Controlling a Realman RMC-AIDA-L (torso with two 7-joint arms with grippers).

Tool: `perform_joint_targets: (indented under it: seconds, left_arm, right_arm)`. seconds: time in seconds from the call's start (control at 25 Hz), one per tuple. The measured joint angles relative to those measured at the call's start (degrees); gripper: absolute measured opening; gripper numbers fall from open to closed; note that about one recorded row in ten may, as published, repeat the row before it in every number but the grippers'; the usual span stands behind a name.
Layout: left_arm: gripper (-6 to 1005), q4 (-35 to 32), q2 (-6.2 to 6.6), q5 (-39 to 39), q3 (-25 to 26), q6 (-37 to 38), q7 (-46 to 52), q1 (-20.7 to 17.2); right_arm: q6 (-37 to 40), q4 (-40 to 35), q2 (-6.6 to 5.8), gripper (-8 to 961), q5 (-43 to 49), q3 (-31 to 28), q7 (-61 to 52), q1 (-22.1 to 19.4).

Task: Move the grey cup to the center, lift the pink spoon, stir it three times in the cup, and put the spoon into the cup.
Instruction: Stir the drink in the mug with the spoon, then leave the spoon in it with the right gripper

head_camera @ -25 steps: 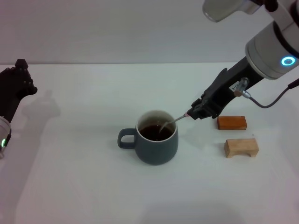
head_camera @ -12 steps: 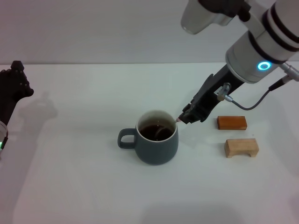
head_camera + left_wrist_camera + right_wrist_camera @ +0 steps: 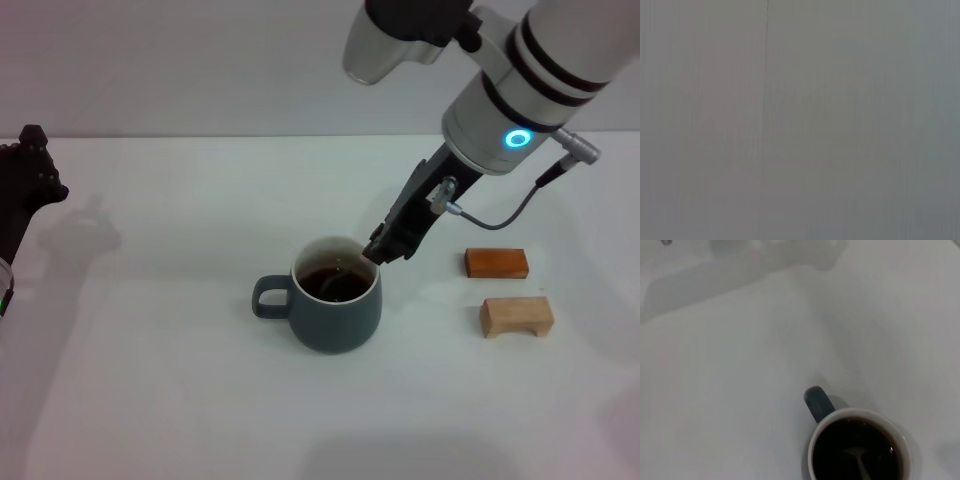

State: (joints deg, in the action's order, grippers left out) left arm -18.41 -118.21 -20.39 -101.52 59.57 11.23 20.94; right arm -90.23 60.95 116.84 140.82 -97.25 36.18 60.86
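Right gripper (image 3: 381,252): black, angled down from upper right, tip at the cup's right rim; closed on the spoon's handle, which is hidden under the fingers in the head view.
Left gripper (image 3: 30,165): off at the far left edge of the worktop, well apart from the cup; cannot tell how its fingers stand.
Cup (image 3: 335,295): dark blue-grey mug, white inside, upright near the middle of the worktop (image 3: 160,390); loop handle points to the robot's left. Holds a dark liquid.
Spoon (image 3: 348,277): metal bowl and neck sit down in the liquid, slanting up toward the cup's right rim. Right wrist view shows the pale bowl (image 3: 856,453) under the dark surface, neck running out of frame.
Orange block (image 3: 495,262): flat on the worktop, right of the cup, apart from it.
Pale wooden block (image 3: 516,316): just in front of the orange block, also right of the cup, small notch along its lower edge.
Left wrist view: only a plain grey surface.
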Motion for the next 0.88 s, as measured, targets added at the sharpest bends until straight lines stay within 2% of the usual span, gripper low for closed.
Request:
perform_joint_targets:
  seconds: [0.64,0.88]
  left_arm:
    - [-2,0.07,-0.06,0.0,0.78,1.21,0.02,0.25]
    - [-2,0.07,-0.09,0.0,0.81,1.53,0.02,0.21]
  right_arm:
    - [2.38,-3.38,0.58,152,2.53,0.52,0.46,2.42]
    - [-0.11,-3.4,1.02,153,3.5,0.71,0.45,3.53]
